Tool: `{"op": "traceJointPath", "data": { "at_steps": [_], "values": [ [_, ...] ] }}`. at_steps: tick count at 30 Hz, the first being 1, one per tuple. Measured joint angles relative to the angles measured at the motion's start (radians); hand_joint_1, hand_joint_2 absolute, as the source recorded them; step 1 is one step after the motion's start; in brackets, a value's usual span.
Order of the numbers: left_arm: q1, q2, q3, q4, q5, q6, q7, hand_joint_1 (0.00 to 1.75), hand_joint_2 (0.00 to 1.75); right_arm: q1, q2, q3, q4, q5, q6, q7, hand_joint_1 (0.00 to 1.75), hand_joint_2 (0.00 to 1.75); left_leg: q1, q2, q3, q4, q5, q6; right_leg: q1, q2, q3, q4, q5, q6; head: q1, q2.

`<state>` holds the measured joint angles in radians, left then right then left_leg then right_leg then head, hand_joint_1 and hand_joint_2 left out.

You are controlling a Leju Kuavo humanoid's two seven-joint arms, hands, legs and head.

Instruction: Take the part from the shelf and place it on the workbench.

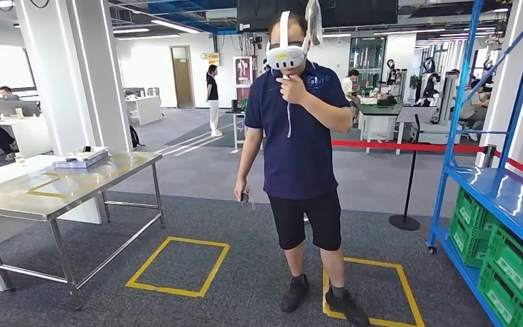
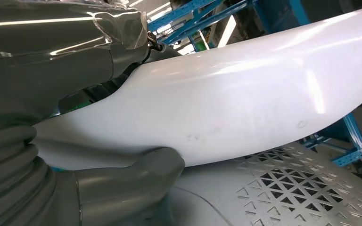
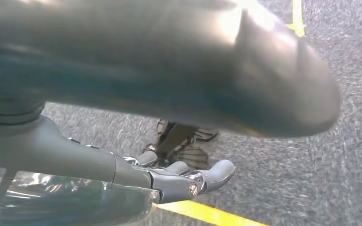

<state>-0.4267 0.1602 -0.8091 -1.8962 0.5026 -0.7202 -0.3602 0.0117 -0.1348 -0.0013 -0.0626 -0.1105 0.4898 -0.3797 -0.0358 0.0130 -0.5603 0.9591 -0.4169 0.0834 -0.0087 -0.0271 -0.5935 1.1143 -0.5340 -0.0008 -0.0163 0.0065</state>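
Note:
A large glossy white curved part [image 2: 245, 94] lies in my left hand [image 2: 52, 75], in the left wrist view. The grey thumb [image 2: 132, 176] presses on one side of it and the fingers wrap the other side. Blue shelf struts show behind the part. My right hand [image 3: 169, 181] hangs over the grey carpet with its fingers stretched out and nothing in them; its thumb [image 3: 193, 70] is a blurred mass close to the camera. In the head view the steel workbench [image 1: 75, 189] stands at the left and the blue shelf [image 1: 500, 194] at the right.
A person [image 1: 298, 136] in a headset stands mid-floor between bench and shelf. A flat box [image 1: 80, 159] sits at the bench's far end. Green crates [image 1: 497, 255] fill the shelf's lower level. Yellow floor squares [image 1: 177, 267] and a stanchion [image 1: 406, 219] with red belt mark the floor.

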Motion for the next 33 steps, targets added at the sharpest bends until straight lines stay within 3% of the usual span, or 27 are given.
{"op": "traceJointPath", "data": {
  "at_steps": [2, 3, 4, 7, 8, 9, 11, 13, 15, 17, 18, 19, 21, 23, 25, 27, 28, 30, 31, 33],
  "values": [
    [0.000, -0.005, -0.002, 0.001, 0.000, 0.000, 0.000, 1.75, 1.75, 0.003, -0.004, -0.001, 0.005, -0.001, -0.001, 0.000, 0.00, 0.00, 0.005, -0.012, 0.001, -0.002, 0.001, 0.000, -0.007, 0.022, -0.074, 0.129, -0.042, 0.006, 0.003, 0.000],
    [0.002, -0.006, -0.002, 0.001, 0.000, 0.000, 0.000, 1.75, 1.75, 0.005, -0.005, -0.001, 0.006, -0.001, -0.001, 0.000, 0.00, 0.00, 0.007, -0.019, 0.001, -0.001, -0.001, -0.002, -0.012, 0.025, -0.101, 0.166, -0.048, 0.014, 0.004, 0.000],
    [0.003, -0.006, -0.003, 0.001, 0.000, 0.000, 0.001, 1.75, 1.75, 0.006, -0.006, -0.002, 0.007, -0.001, -0.001, 0.000, 0.00, 0.00, 0.009, -0.026, 0.002, 0.000, -0.003, -0.007, -0.018, 0.025, -0.108, 0.166, -0.037, 0.026, 0.005, 0.000],
    [0.004, -0.006, -0.003, 0.001, 0.000, 0.000, 0.002, 1.75, 1.75, 0.006, -0.005, -0.002, 0.010, 0.000, -0.001, 0.000, 0.00, 0.00, 0.019, -0.041, 0.000, 0.024, -0.021, -0.032, -0.037, 0.027, -0.039, -0.008, 0.051, 0.068, 0.007, 0.000],
    [0.004, -0.006, -0.003, 0.001, 0.000, 0.000, 0.003, 1.75, 1.75, 0.004, -0.006, -0.002, 0.011, 0.000, 0.000, 0.000, 0.00, 0.00, 0.020, -0.045, -0.005, 0.039, -0.031, -0.042, -0.040, 0.028, -0.018, -0.054, 0.070, 0.068, 0.008, 0.000],
    [0.004, -0.006, -0.002, 0.000, 0.002, 0.000, 0.005, 1.75, 1.75, 0.003, -0.006, -0.002, 0.012, 0.000, 0.001, -0.001, 0.00, 0.00, 0.019, -0.047, -0.011, 0.052, -0.040, -0.051, -0.040, 0.029, -0.008, -0.076, 0.077, 0.062, 0.008, 0.000],
    [0.005, -0.005, -0.001, -0.001, 0.005, 0.000, 0.008, 1.75, 1.75, 0.000, -0.007, -0.002, 0.016, 0.002, 0.005, -0.004, 0.00, 0.00, 0.020, -0.049, -0.018, 0.064, -0.049, -0.058, -0.037, 0.029, -0.008, -0.075, 0.074, 0.037, 0.006, 0.000],
    [0.006, -0.004, -0.001, -0.002, 0.007, 0.000, 0.011, 1.75, 1.75, -0.001, -0.006, -0.001, 0.019, 0.004, 0.006, -0.007, 0.00, 0.00, 0.025, -0.044, -0.025, 0.080, -0.061, -0.065, -0.035, 0.025, -0.006, -0.076, 0.073, 0.026, 0.003, 0.000],
    [0.006, -0.004, -0.001, -0.002, 0.008, 0.000, 0.013, 1.75, 1.75, -0.001, -0.006, -0.001, 0.022, 0.004, 0.006, -0.011, 0.00, 0.00, 0.030, -0.031, -0.065, 0.163, -0.105, -0.074, -0.032, 0.018, -0.001, -0.077, 0.071, 0.017, 0.000, 0.000],
    [0.006, -0.004, -0.001, -0.001, 0.008, 0.000, 0.016, 1.75, 1.75, -0.001, -0.006, -0.001, 0.027, 0.003, 0.006, -0.014, 0.00, 0.00, 0.033, -0.021, -0.137, 0.300, -0.158, -0.077, -0.026, 0.007, 0.001, -0.077, 0.067, 0.011, -0.002, 0.000],
    [0.007, -0.004, -0.002, -0.001, 0.008, 0.001, 0.017, 1.75, 1.75, -0.001, -0.006, -0.001, 0.029, 0.003, 0.005, -0.016, 0.00, 0.00, 0.034, -0.019, -0.166, 0.348, -0.170, -0.077, -0.022, -0.001, 0.001, -0.077, 0.065, 0.009, -0.002, 0.000],
    [0.007, -0.004, -0.002, 0.000, 0.008, 0.001, 0.019, 1.75, 1.75, -0.001, -0.006, -0.001, 0.032, 0.003, 0.004, -0.017, 0.00, 0.00, 0.034, -0.018, -0.178, 0.360, -0.163, -0.074, -0.018, -0.009, 0.003, -0.077, 0.063, 0.006, -0.003, 0.000],
    [0.007, -0.004, -0.002, 0.000, 0.008, 0.002, 0.020, 1.75, 1.75, -0.002, -0.005, -0.001, 0.034, 0.002, 0.004, -0.018, 0.00, 0.00, 0.030, -0.007, -0.142, 0.272, -0.106, -0.062, -0.012, -0.026, 0.009, -0.077, 0.059, 0.002, -0.003, 0.000],
    [0.007, -0.005, -0.002, 0.000, 0.008, 0.002, 0.020, 1.75, 1.75, -0.003, -0.002, -0.001, 0.036, 0.001, 0.003, -0.018, 0.00, 0.00, 0.016, 0.038, -0.075, 0.137, -0.054, -0.047, -0.007, -0.042, 0.018, -0.079, 0.054, 0.003, -0.003, 0.000],
    [0.005, -0.005, -0.001, 0.000, 0.008, 0.002, 0.020, 1.75, 1.75, -0.002, 0.001, -0.001, 0.037, 0.001, 0.004, -0.019, 0.00, 0.00, 0.004, 0.062, -0.047, 0.078, -0.045, -0.038, -0.006, -0.062, 0.024, -0.083, 0.049, 0.009, -0.003, 0.000],
    [0.006, -0.005, -0.001, -0.001, 0.008, 0.003, 0.020, 1.75, 1.75, -0.004, 0.004, 0.000, 0.038, 0.000, 0.004, -0.019, 0.00, 0.00, 0.005, 0.037, -0.040, 0.064, -0.040, -0.033, -0.006, -0.082, 0.029, -0.087, 0.046, 0.018, -0.003, 0.000],
    [0.006, -0.005, 0.000, -0.002, 0.008, 0.004, 0.020, 1.75, 1.75, -0.005, 0.005, 0.000, 0.039, 0.000, 0.005, -0.020, 0.00, 0.00, 0.007, 0.024, -0.031, 0.053, -0.034, -0.029, -0.007, -0.076, 0.030, -0.083, 0.042, 0.020, -0.002, 0.000],
    [0.004, -0.007, -0.001, -0.003, 0.009, 0.005, 0.021, 1.75, 1.75, -0.008, 0.005, 0.001, 0.039, 0.000, 0.005, -0.020, 0.00, 0.00, 0.014, -0.001, -0.012, 0.031, -0.020, -0.019, -0.007, -0.031, 0.006, -0.022, 0.012, 0.018, 0.000, 0.000],
    [0.004, -0.008, -0.002, -0.002, 0.009, 0.005, 0.021, 1.75, 1.75, -0.007, 0.004, 0.001, 0.041, -0.001, 0.004, -0.020, 0.00, 0.00, 0.014, -0.012, -0.011, 0.029, -0.018, -0.017, -0.008, -0.003, -0.022, 0.038, -0.014, 0.015, 0.002, 0.000],
    [0.006, -0.010, -0.003, 0.000, 0.009, 0.005, 0.022, 1.75, 1.75, -0.004, 0.003, 0.001, 0.043, -0.003, 0.004, -0.020, 0.00, 0.00, 0.014, -0.042, -0.011, 0.029, -0.017, -0.016, -0.009, 0.021, -0.092, 0.163, -0.055, 0.015, 0.004, 0.000]
  ]
}}
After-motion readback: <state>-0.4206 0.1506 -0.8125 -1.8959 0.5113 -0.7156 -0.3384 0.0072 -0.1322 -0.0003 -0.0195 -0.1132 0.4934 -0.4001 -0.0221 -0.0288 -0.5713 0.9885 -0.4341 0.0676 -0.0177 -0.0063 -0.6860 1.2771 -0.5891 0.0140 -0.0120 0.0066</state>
